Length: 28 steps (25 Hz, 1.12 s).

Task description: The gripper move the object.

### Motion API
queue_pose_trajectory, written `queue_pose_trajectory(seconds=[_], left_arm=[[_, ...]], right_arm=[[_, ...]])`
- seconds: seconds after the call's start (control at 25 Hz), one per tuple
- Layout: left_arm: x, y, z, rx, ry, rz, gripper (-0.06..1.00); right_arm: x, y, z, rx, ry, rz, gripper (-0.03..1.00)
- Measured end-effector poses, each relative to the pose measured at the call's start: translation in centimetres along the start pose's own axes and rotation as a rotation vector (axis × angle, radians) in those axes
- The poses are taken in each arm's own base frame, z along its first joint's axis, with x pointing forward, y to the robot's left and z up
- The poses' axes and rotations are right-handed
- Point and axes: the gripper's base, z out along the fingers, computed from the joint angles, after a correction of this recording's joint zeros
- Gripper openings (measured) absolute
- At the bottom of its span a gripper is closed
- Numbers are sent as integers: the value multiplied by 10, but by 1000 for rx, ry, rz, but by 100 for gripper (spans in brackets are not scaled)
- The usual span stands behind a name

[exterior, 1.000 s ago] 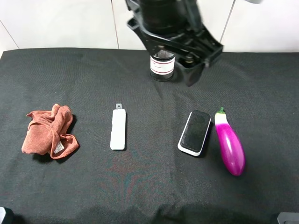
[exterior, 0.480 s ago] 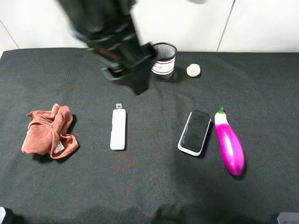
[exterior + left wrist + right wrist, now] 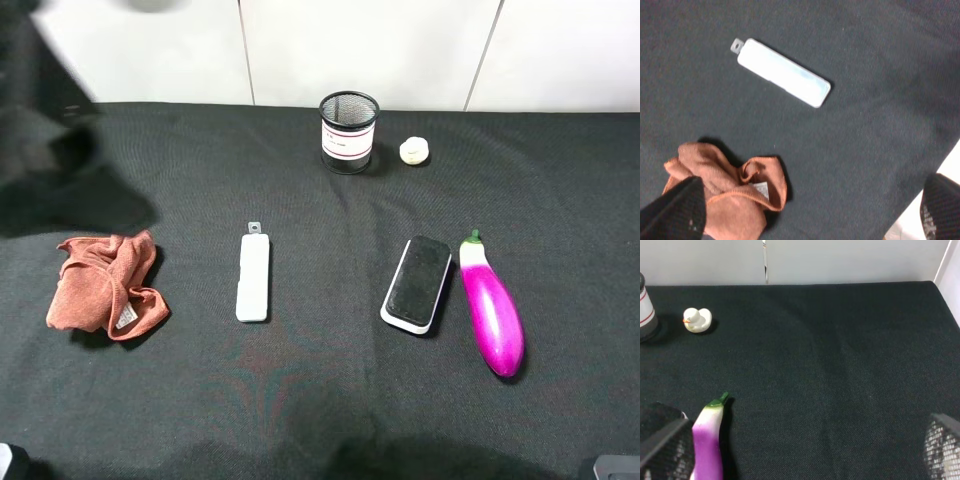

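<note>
The object (image 3: pixel 417 283), a rounded block with a black top and white base, lies right of centre on the black table, beside the purple eggplant (image 3: pixel 492 305). The dark left arm (image 3: pixel 50 140) is a blur at the far left, high above the cloth and far from the object. In the left wrist view the left gripper (image 3: pixel 807 212) is open and empty, with a black fingertip (image 3: pixel 675 212) over the cloth. The right gripper (image 3: pixel 802 447) is open and empty in its wrist view. Its near fingertip (image 3: pixel 662 450) hides most of the object there.
A slim white bar (image 3: pixel 253 278) lies left of centre and an orange cloth (image 3: pixel 105 283) at the far left. A mesh pen cup (image 3: pixel 348 131) and a small white duck (image 3: pixel 413 150) stand at the back. The table's edge shows in the left wrist view (image 3: pixel 950 170).
The dark arm has swept from the back centre to the far left, uncovering the pen cup and the duck. No object on the table has moved.
</note>
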Motion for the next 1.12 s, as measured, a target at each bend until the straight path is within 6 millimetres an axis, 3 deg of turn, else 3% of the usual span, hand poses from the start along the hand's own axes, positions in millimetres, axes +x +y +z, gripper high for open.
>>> queue_pose_trajectory(seconds=[0.2, 0.36, 0.76, 1.12], left_arm=[[41, 4, -25, 4, -103, -11, 91], [71, 6, -33, 6, -161, -17, 91], [135, 15, -34, -53, -261, -139, 91], [184, 14, -21, -181, -326, -339, 91]], right_arm=[[0, 0, 0, 0, 0, 0, 69], [0, 0, 0, 0, 0, 0, 69], [0, 0, 0, 0, 0, 0, 69], [0, 0, 0, 0, 0, 0, 69]])
